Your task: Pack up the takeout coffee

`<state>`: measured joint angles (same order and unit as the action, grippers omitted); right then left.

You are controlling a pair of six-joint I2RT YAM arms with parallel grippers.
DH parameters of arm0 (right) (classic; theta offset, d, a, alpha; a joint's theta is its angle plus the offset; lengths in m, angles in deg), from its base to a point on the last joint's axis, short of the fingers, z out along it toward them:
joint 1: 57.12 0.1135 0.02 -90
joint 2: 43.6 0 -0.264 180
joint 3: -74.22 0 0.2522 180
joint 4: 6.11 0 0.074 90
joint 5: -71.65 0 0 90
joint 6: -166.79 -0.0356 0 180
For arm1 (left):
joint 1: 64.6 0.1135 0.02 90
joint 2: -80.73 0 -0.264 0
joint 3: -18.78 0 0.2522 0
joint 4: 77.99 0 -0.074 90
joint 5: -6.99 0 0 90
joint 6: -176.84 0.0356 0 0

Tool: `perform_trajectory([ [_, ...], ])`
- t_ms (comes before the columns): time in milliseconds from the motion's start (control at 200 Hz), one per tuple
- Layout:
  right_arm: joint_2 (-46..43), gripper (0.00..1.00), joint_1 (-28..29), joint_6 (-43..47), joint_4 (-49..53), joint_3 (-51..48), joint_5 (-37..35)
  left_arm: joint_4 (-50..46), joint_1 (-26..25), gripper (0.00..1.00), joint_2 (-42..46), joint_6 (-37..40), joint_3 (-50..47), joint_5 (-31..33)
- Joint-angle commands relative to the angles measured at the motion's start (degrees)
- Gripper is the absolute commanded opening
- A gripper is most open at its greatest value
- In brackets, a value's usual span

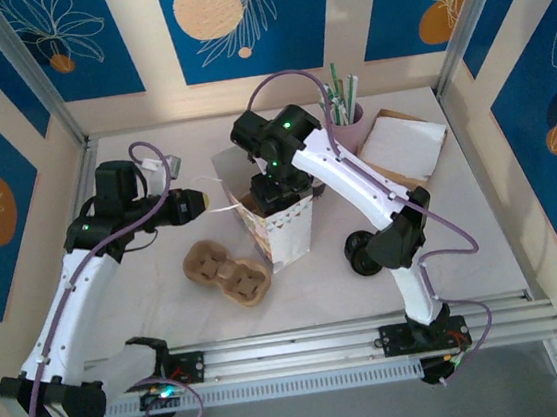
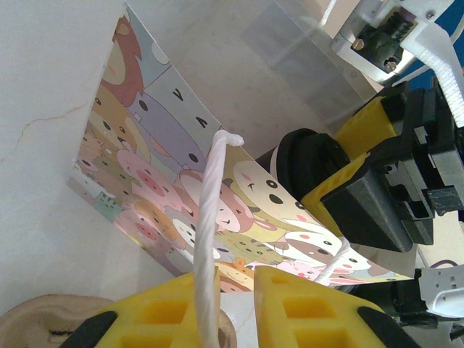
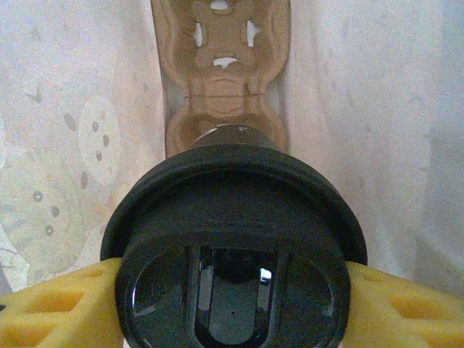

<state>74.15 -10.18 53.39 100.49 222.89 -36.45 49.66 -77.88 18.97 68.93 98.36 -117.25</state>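
Takeout coffee (image 3: 233,217) sits clamped between the right jaws.

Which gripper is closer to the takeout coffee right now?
Right. The right gripper clamps the takeout coffee at the bag's mouth; the left gripper sits beside the bag, pinching its rope handle.

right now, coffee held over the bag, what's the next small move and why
Probably ease the right pincer straight down: it grips the takeout coffee over the cup carrier inside the bag, while the left pincer holds the rope handle.
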Motion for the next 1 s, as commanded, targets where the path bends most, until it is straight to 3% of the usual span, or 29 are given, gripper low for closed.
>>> perform_trajectory([
  [0,-0.9,0.57,0.3,-0.1,9.0,1.6,-1.8,-1.1,-0.4,0.19,1.1,0.9,-0.3,0.3],
  [995,0.0,0.57,1.5,-0.2,8.7,3.1,-5.6,-1.7,-0.5,0.19,1.5,0.9,-0.1,0.4],
])
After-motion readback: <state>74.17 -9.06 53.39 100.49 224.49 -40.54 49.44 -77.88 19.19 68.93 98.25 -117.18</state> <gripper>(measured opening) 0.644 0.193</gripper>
